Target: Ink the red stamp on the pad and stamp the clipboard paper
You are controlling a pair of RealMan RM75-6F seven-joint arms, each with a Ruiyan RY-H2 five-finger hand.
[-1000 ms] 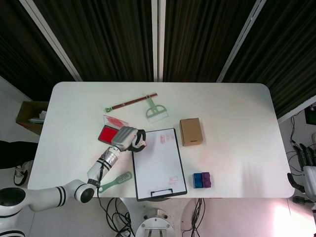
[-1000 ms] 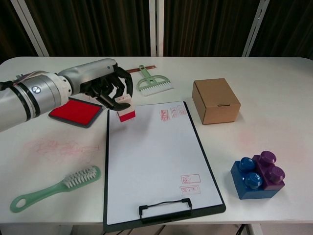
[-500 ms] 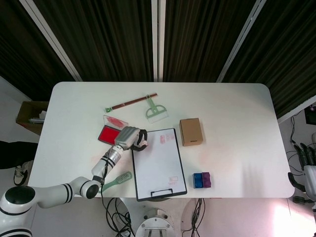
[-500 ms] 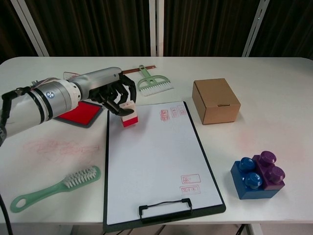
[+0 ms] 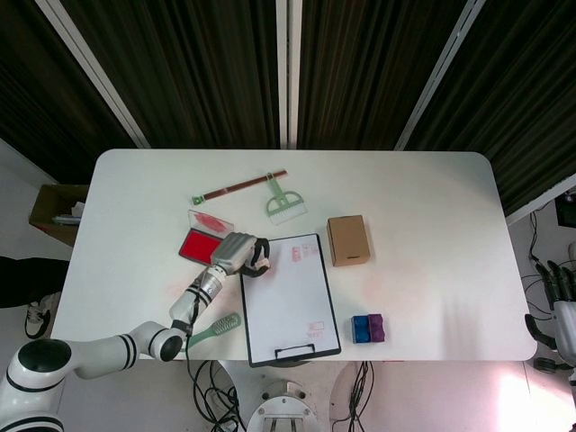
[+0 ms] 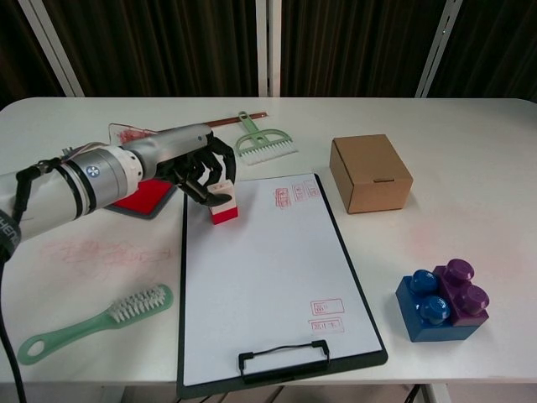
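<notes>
My left hand (image 6: 198,164) (image 5: 238,251) grips the red stamp (image 6: 222,206) (image 5: 258,265), a white block with a red base. The stamp rests on the far left corner of the clipboard paper (image 6: 268,269) (image 5: 290,297). Red stamp marks show on the paper near its far edge and near the clip. The red ink pad (image 6: 143,195) (image 5: 195,245) lies just left of the hand, partly hidden by my forearm in the chest view. My right hand (image 5: 562,306) hangs beyond the table's right edge, holding nothing, its fingers apart.
A brown cardboard box (image 6: 370,172) stands right of the clipboard. Blue and purple toy bricks (image 6: 443,300) sit at the near right. A green brush (image 6: 96,322) lies near left, a green comb-like tool (image 6: 260,143) and a reddish stick (image 5: 239,187) at the back.
My left hand has lowered the stamp from above the clipboard's far left corner down onto the paper, shifting slightly right.
</notes>
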